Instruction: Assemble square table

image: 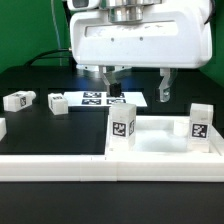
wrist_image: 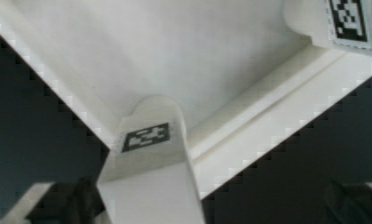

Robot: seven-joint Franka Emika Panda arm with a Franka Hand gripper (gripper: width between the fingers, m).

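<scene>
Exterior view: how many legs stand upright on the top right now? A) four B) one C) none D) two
D: one leg and a second leg stand upright at corners of the top; no others stand on it.

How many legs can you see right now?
4: one leg and another upright at the top's corners; two loose at the exterior view's left. A white piece there may be another.
</scene>
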